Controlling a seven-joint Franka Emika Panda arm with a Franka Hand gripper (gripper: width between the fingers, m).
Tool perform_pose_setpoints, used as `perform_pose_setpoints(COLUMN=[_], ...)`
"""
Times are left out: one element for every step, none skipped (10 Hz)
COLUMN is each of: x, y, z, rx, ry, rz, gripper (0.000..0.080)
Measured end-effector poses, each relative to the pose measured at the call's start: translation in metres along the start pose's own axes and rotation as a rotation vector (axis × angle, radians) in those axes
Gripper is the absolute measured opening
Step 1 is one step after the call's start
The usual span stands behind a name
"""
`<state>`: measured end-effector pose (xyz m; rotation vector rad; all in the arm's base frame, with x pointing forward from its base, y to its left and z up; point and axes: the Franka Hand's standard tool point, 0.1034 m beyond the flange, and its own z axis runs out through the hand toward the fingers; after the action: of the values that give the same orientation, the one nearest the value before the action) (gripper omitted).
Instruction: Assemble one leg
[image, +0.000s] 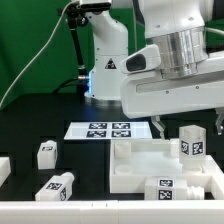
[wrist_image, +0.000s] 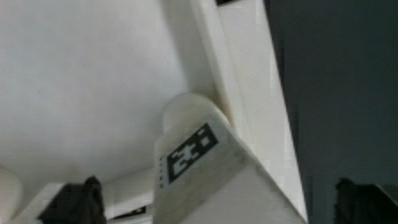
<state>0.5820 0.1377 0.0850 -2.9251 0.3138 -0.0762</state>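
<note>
The large white tray-like part (image: 135, 160) lies on the black table at the front right. One leg (image: 193, 142) stands upright at its right side and another leg (image: 165, 187) lies at its front edge. Two more legs lie loose on the exterior view's left, both on their sides. My gripper (image: 160, 126) hangs just above the tray's far edge. In the wrist view my gripper (wrist_image: 222, 205) is open, with its dark fingers (wrist_image: 80, 200) wide apart on either side of the tray's raised rim (wrist_image: 240, 90). A tagged leg (wrist_image: 192, 150) sits against that rim.
The marker board (image: 107, 129) lies flat behind the tray. The arm's white base (image: 105, 60) stands at the back. A further white part (image: 4, 168) shows at the exterior view's left edge. A green backdrop closes the back.
</note>
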Motion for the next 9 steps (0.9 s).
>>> perform_pose_setpoints(x=[-0.002,-0.003,-0.002,0.0,0.001,0.004,0.005,0.007,0.007], y=[-0.006,-0.013,-0.018,-0.018,-0.013,-0.007,-0.003,0.001,0.002], z=[0.001,0.0,-0.002,-0.001,-0.001,-0.001,-0.001,-0.001,-0.001], rx=[-0.049,-0.098,-0.138,-0.141,-0.137,-0.137,-0.137,-0.138,-0.138], ry=[0.0,-0.017,-0.044,-0.049,-0.055,-0.057,-0.057,-0.058,-0.058], rz=[-0.123,-0.26,-0.349,-0.437,-0.489,-0.493,-0.488,-0.487,-0.485], gripper=[0.0648,0.0648,0.0648,0.0648,0.0648,0.0648,0.0648,0.0517,0.0517])
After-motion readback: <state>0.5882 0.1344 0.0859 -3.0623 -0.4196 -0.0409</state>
